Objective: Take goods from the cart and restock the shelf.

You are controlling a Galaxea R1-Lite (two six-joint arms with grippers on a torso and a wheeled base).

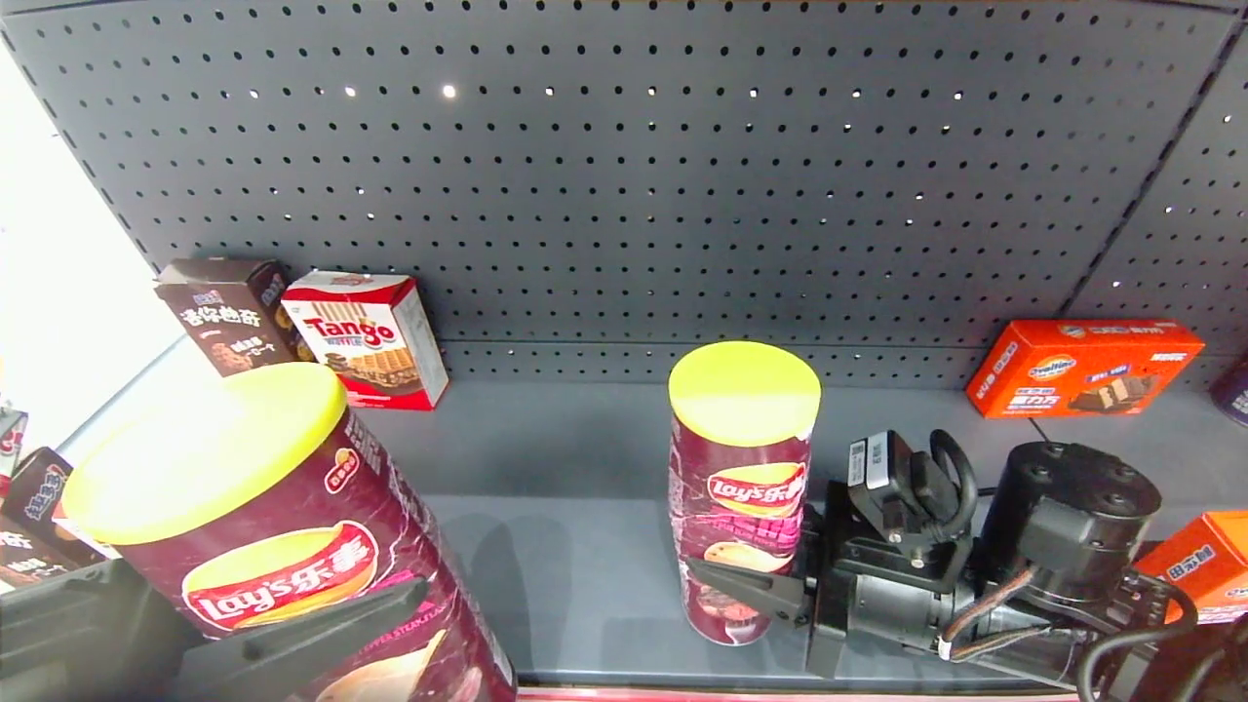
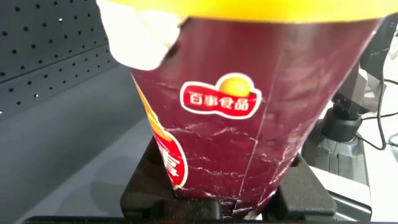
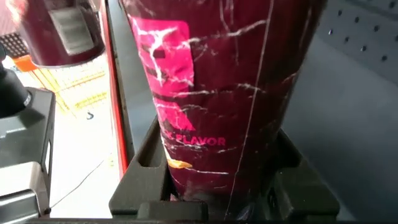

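The right gripper (image 1: 749, 588) has its fingers (image 3: 140, 180) clamped on the lower body of a yellow-lidded chip can (image 1: 743, 468), which stands upright near the front edge of the grey shelf (image 1: 575, 546). The left gripper (image 1: 292, 624) holds a second chip can (image 1: 263, 526), tilted, pinched between its fingers (image 2: 143, 186). A wafer box (image 1: 375, 336) stands beyond them.

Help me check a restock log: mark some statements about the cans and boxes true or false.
The right gripper clamps a yellow-lidded can standing upright on the shelf. True.
The second can lies flat on the shelf. False: the left gripper holds it, tilted.
The wafer box stands beside a brown box at the back left. True.
The orange box at the pegboard is left of the upright can. False: it is to its right.
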